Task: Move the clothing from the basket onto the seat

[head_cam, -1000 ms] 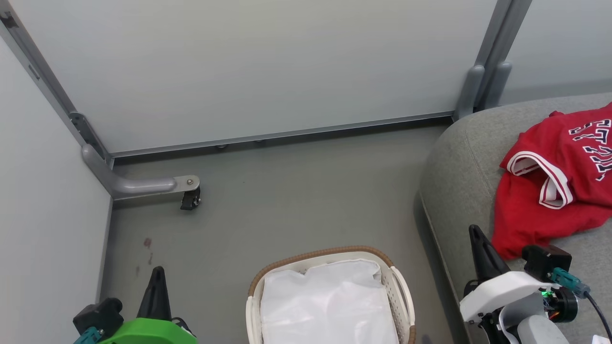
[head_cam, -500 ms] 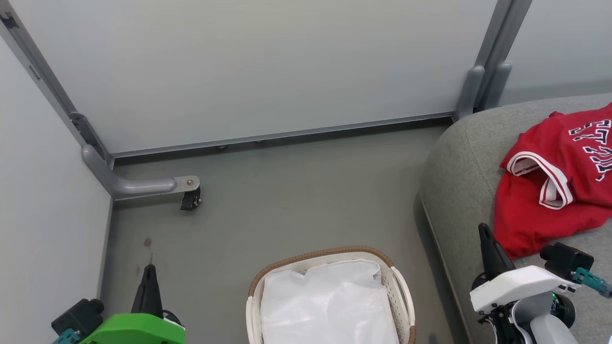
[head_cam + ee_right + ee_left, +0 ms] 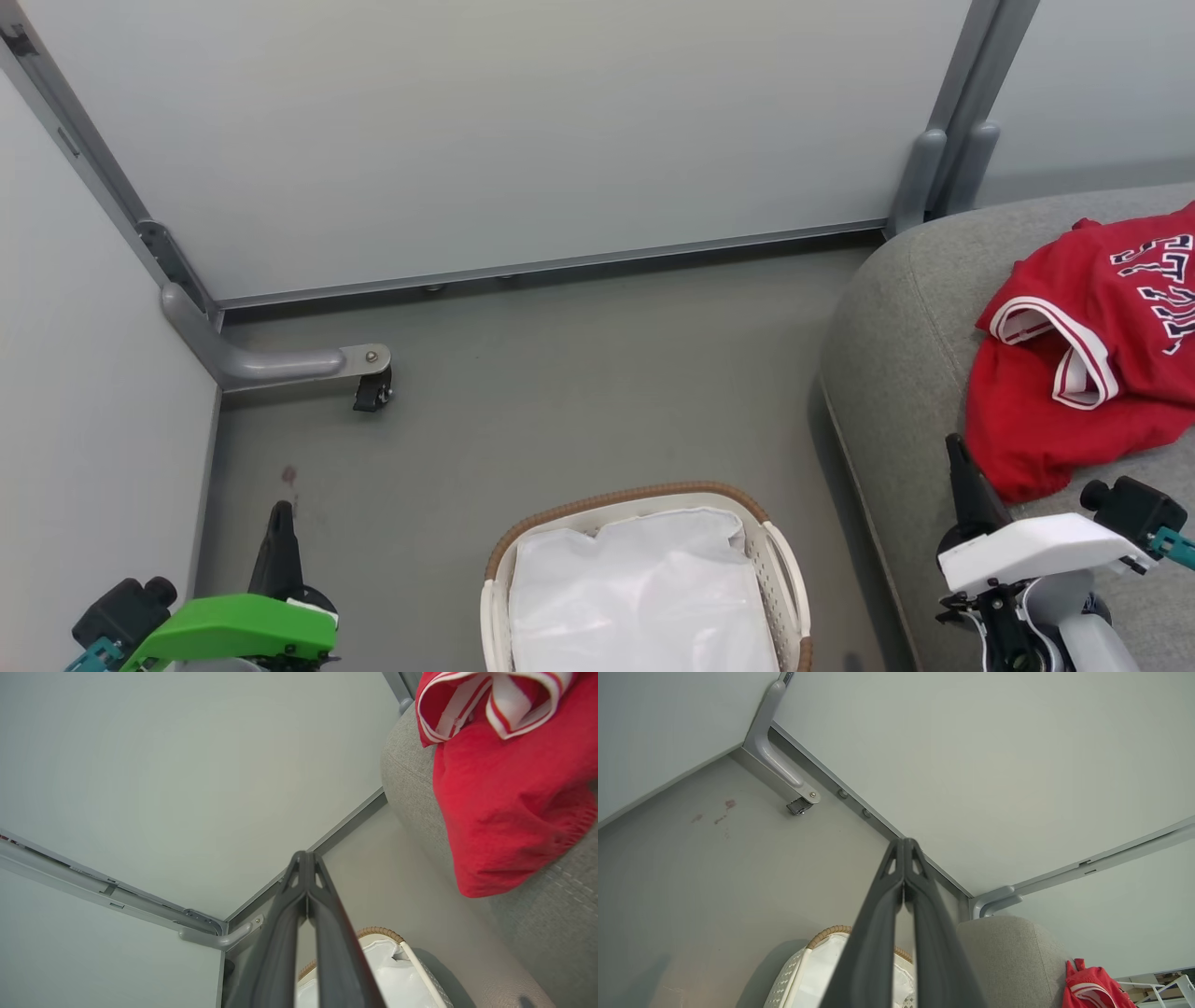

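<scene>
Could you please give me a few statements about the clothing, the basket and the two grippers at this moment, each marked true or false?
1. The clothing lies on the seat. True.
2. The basket holds a red shirt. False: its white lining is all that is seen inside.
3. The right gripper is shut on the clothing. False: its jaws are shut and empty, apart from the clothing.
4. The left gripper is shut, holding nothing, above the floor left of the basket. True.
5. The basket stands on the seat. False: it stands on the floor, left of the seat.
</scene>
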You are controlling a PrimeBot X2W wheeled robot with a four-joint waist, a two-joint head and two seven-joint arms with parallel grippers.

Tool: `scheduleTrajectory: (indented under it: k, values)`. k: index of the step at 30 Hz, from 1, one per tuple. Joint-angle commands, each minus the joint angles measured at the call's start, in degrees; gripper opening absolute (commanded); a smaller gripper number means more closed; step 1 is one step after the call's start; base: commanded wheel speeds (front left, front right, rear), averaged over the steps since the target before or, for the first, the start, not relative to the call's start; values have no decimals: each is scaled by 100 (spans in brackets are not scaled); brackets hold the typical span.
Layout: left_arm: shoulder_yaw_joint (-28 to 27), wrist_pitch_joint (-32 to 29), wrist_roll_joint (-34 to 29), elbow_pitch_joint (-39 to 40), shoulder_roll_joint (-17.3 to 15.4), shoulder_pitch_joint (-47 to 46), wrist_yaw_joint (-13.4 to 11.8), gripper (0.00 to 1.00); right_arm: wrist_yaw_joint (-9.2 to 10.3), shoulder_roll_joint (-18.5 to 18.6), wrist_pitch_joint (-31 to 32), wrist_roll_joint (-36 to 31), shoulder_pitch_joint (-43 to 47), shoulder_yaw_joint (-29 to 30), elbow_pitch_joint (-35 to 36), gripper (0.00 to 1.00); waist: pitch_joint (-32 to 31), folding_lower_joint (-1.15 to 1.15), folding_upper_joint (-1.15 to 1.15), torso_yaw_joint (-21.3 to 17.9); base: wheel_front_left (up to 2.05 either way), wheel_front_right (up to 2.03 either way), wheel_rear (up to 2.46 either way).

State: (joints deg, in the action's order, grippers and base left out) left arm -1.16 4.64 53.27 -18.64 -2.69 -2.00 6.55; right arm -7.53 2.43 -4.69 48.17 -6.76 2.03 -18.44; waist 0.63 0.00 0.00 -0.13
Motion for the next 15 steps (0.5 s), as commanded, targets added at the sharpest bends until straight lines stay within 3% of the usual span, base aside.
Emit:
scheduleTrajectory:
  k: [1,15]
  values:
    - [-39,-40,170,96,-21,-169,26,0,3,36,51,210,-22,39,98,0,-1,0,0,0,0,0,0]
    - [-159,-285,1021,181,-23,-238,42,0,3,42,295,1162,-2,135,181,0,-8,0,0,2,0,0,0]
